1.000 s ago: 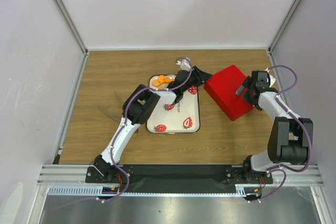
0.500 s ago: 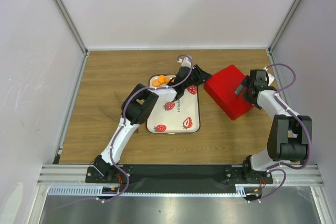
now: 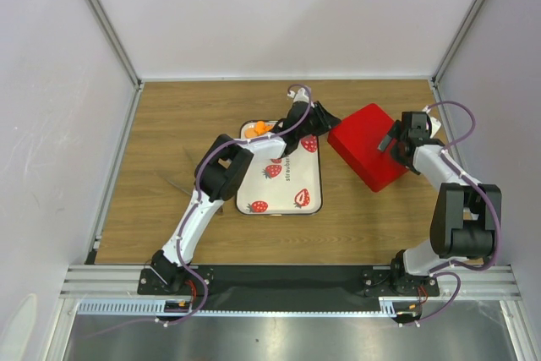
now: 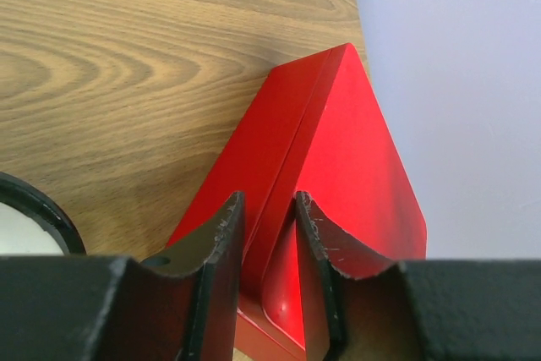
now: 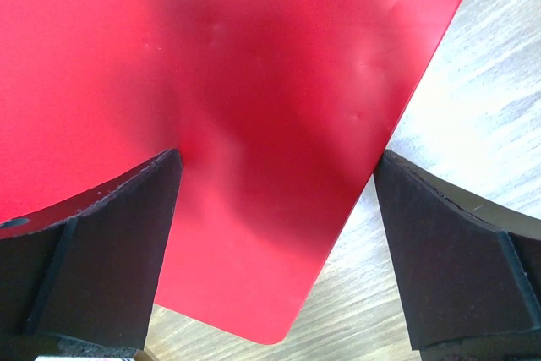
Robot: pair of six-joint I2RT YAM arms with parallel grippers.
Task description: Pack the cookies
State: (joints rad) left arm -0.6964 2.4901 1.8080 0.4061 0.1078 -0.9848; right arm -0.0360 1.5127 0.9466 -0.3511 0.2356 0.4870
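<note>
A few orange cookies (image 3: 261,128) lie at the far left corner of the white strawberry tray (image 3: 283,196); no other colours show. A red box (image 3: 369,148) sits right of the tray. My left gripper (image 3: 327,119) is at the box's left corner. In the left wrist view (image 4: 266,200) its jaws stand narrowly apart, closed on the lid's rim (image 4: 283,209). My right gripper (image 3: 395,143) hovers over the box's right edge. In the right wrist view (image 5: 277,158) it is wide open above the red lid (image 5: 254,82), touching nothing.
The left arm reaches across the tray's far end. Bare wooden table surrounds the tray and box. White walls with metal posts close in the back and sides. The tray's dark rim (image 4: 51,224) shows at the left wrist view's lower left.
My left gripper has shifted slightly toward the far side at the box's corner. The right gripper and the box have barely moved.
</note>
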